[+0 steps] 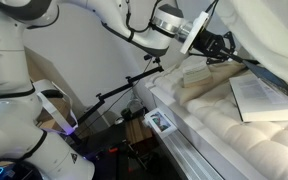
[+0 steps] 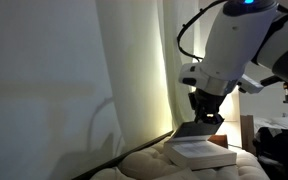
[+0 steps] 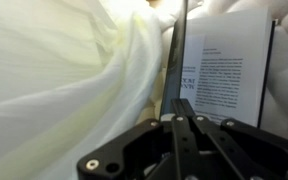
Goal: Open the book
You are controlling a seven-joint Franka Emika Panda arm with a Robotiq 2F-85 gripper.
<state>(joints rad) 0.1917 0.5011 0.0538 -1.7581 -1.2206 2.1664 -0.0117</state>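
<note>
Black two-finger gripper [image 3: 182, 122] is seen in the wrist view pinched on the thin edge of a dark blue hard cover [image 3: 177, 60]. The cover runs edge-on straight up from between the fingertips, so the gripper is clenched on it. The cover belongs to a thick hardcover book [image 3: 224, 70] whose white printed page is exposed just to the right of the raised cover.

In an exterior view the gripper [image 2: 206, 118] is lowered from the white robot arm [image 2: 234, 45] onto the book [image 2: 206, 152]. The cover [image 2: 196, 129] is held tilted above the white block of pages. The book is laid on a cream quilted cushioned surface [image 2: 144, 165], close to the edge where a pale cream curtain [image 2: 124, 70] hangs.

In an exterior view the book [image 1: 266, 97] is shown with white pages facing up. It is set back from the long front edge of the cushioned surface [image 1: 214, 125], and the gripper [image 1: 224, 47] is positioned at its far side. Soft cream fabric [image 3: 64, 80] fills the left of the wrist view, beside the cover.
</note>
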